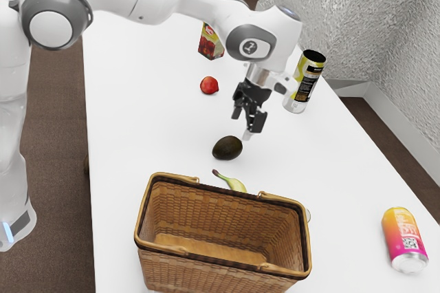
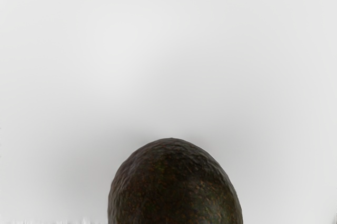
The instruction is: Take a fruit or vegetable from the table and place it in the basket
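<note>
Avocado (image 2: pixel 174 187) cropped in the wrist view, banana (image 1: pixel 236 185) part-hidden behind the basket (image 1: pixel 220 278), gripper (image 1: pixel 245 124) spread wide.

White desk (image 1: pixel 158 114); clock directions in the exterior view, from the avocado (image 1: pixel 227 148) lying on it: banana (image 1: pixel 236 185) and wicker basket (image 1: pixel 223 258) at six, banana nearer; orange-and-pink can (image 1: pixel 404 238) at four; yellow-and-silver can (image 1: pixel 300 90) between one and two; carton (image 1: pixel 211 42) near twelve, beyond the red fruit (image 1: pixel 209 85). A pale thing (image 1: pixel 308 215), mostly hidden, beside the basket.
</note>
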`<state>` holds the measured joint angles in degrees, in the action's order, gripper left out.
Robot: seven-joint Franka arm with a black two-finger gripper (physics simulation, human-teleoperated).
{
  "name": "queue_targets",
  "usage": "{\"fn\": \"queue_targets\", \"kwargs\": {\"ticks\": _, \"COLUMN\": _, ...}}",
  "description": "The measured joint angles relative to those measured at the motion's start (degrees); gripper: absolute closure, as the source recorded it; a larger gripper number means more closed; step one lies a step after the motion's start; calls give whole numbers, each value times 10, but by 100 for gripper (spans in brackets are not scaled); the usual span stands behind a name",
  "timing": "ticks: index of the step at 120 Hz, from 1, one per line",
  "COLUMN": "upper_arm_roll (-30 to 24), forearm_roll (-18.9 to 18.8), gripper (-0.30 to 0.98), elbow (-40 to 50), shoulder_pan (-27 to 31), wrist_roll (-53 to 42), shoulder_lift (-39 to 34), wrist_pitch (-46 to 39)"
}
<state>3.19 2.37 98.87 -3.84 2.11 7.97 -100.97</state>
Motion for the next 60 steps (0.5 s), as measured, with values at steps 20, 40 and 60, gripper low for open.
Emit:
{"fn": "queue_targets", "kwargs": {"ticks": 20, "upper_arm_roll": -1, "forearm_roll": 13, "gripper": 0, "elbow": 10, "shoulder_pan": 0, "wrist_roll": 48, "shoulder_lift": -1, "wrist_pitch": 0}}
{"fn": "queue_targets", "kwargs": {"ticks": 40, "upper_arm_roll": -1, "forearm_roll": 22, "gripper": 0, "elbow": 36, "shoulder_pan": 0, "wrist_roll": 85, "shoulder_lift": -10, "wrist_pitch": -1}}
{"fn": "queue_targets", "kwargs": {"ticks": 60, "upper_arm_roll": 0, "forearm_roll": 25, "gripper": 0, "elbow": 54, "shoulder_pan": 0, "wrist_roll": 112, "shoulder_lift": -17, "wrist_pitch": -4}}
